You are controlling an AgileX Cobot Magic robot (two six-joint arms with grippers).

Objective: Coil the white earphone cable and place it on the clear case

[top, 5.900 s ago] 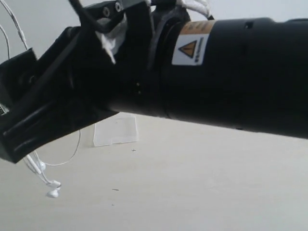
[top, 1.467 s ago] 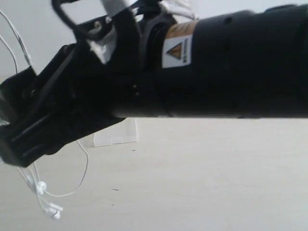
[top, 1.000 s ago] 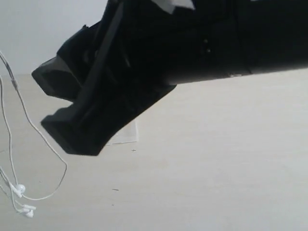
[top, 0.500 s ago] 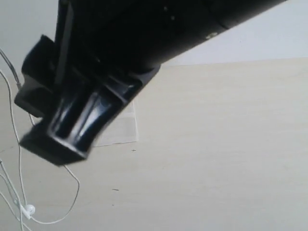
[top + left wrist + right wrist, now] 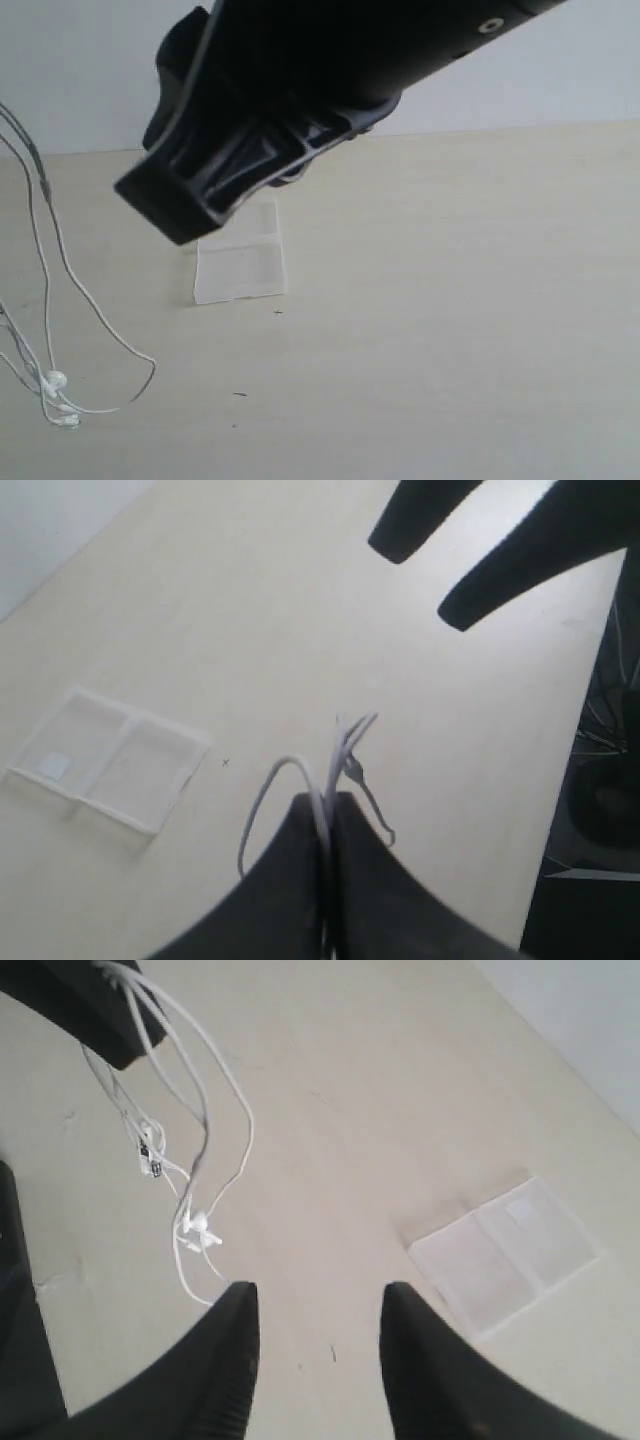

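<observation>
Left claw [image 5: 325, 800] pinches thin white earphone cable [image 5: 346, 752] — looped.

clear case [image 5: 240, 268] — transparent plastic | table [image 5: 450, 300] — matt pale wood | cable [image 5: 55, 381] — smooth white

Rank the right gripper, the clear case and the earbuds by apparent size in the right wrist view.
1. right gripper: looks largest, but it is nearest the camera and cropped by the frame, so its true size is unsure.
2. clear case
3. earbuds: smallest
</observation>
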